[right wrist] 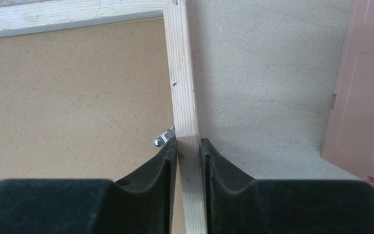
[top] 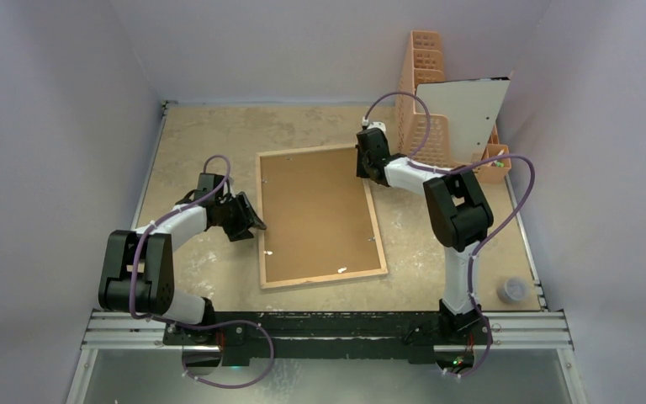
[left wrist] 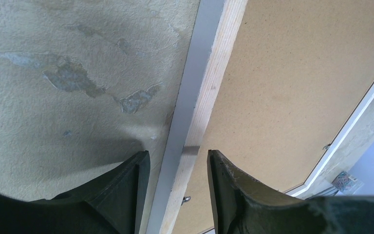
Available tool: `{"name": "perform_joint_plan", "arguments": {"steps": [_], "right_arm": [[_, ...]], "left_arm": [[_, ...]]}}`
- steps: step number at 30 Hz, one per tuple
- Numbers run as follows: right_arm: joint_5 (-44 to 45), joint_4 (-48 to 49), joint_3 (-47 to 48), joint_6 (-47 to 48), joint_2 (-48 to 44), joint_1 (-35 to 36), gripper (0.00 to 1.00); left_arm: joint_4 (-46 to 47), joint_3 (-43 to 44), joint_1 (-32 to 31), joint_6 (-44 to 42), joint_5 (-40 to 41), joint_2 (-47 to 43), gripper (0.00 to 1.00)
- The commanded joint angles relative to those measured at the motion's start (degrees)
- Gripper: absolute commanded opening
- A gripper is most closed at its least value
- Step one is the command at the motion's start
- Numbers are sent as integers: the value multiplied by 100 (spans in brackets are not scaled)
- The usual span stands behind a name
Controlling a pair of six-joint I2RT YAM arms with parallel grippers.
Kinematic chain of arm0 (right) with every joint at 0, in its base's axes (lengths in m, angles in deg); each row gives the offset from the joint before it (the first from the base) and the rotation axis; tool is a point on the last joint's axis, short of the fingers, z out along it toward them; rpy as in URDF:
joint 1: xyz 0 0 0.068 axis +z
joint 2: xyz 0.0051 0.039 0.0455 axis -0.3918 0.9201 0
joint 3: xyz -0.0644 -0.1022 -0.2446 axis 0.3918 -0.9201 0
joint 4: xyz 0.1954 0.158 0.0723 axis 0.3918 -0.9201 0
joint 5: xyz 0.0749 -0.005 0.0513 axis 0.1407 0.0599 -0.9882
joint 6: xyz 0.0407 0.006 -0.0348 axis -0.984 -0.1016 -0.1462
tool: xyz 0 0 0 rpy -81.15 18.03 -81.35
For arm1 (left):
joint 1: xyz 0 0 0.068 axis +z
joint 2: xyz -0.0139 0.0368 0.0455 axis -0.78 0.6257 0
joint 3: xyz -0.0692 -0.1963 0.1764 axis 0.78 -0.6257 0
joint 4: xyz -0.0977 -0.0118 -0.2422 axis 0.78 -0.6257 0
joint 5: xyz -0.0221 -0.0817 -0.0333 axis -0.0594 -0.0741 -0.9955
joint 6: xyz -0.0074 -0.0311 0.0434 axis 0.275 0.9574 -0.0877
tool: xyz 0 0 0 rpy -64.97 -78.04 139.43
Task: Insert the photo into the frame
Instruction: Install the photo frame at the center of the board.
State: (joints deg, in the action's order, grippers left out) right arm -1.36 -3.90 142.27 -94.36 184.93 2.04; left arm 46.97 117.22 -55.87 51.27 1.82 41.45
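The frame (top: 376, 227) lies face down on the table, its light wood rim around a brown backing board (top: 315, 215). My left gripper (top: 256, 225) is open and straddles the left rim (left wrist: 214, 73), with a gap on each side of the wood (left wrist: 177, 158). Near the frame's far right corner, my right gripper (top: 362, 172) is shut on the right rim (right wrist: 181, 87), both fingers against the wood (right wrist: 188, 144). A metal clip (right wrist: 163, 139) sits by its left finger. The photo (top: 467, 114), showing a plain white side, leans on the rack at the back right.
An orange lattice rack (top: 420, 84) stands at the back right, and its side (right wrist: 360, 97) is close to my right gripper. A small grey cup (top: 513, 290) sits near the front right edge. White walls enclose the table on three sides.
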Motion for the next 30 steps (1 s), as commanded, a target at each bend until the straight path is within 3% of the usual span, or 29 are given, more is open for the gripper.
{"name": "perform_joint_plan", "arguments": {"steps": [1,9,18,26,28,30], "right_arm": [[-2,-111,125,-56,45,-14,28],[161,-182,68,-284,-576,-12,47],[314,-571,631,-815,138,-32,57],[371,-571,723,-971,403,-32,54],[322,-572,686,-905,426,-32,49],[99,-609,657,-740,436,-51,37]], "left_arm": [[44,46,-23,-98,-49,-5,49],[46,92,-23,-95,-31,-11,49],[50,55,-23,-94,-27,-20,49],[86,28,-23,-69,-30,-18,49],[95,27,-23,-60,-36,-21,49],[105,18,-23,-60,-59,-14,49]]}}
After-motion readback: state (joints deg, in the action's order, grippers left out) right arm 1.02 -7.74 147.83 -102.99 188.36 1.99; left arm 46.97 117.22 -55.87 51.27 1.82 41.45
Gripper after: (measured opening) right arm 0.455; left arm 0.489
